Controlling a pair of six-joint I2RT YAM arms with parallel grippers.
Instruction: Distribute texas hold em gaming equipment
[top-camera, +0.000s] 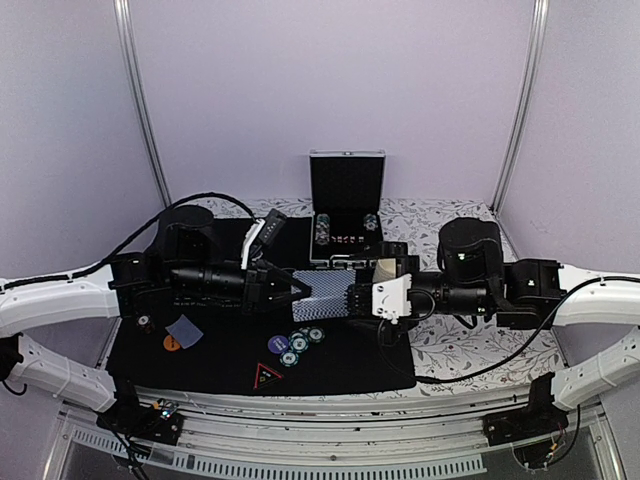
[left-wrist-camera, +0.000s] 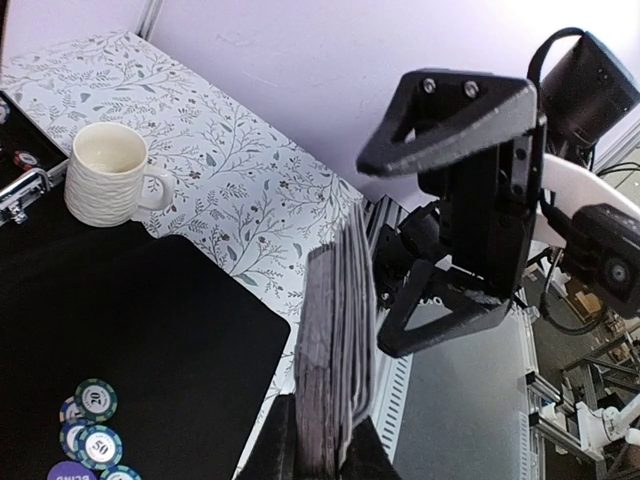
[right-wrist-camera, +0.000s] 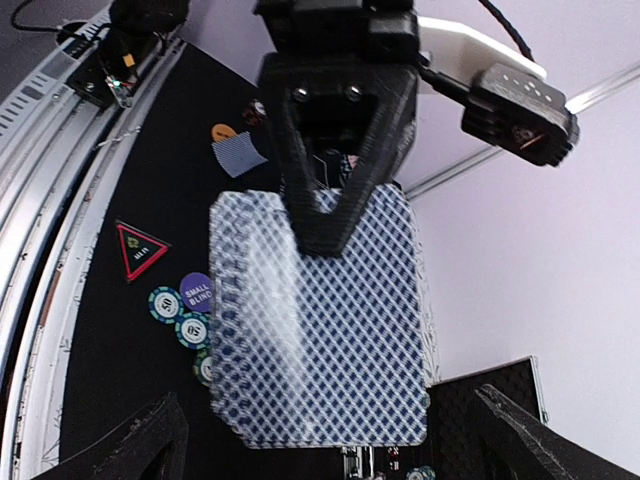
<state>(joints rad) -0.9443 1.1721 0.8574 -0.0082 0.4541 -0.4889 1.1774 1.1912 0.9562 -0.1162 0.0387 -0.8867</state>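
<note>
The left gripper pinches the deck of cards by one end, aloft over the middle of the black mat. The right gripper stands spread wide, facing the deck's far end. A clumsy nudge could spill loose cards onto the poker chips near the mat's front edge.

Soft, even, cool light fell from overhead and tinted the plain lilac walls. The black rectangular cloth mat swallowed detail and showed barely any shadow. Just above the mat, the stack of blue-diamond-backed playing cards was reasonably sharp in the right wrist view. Beyond the mat, the wall was nearly washed out.
</note>
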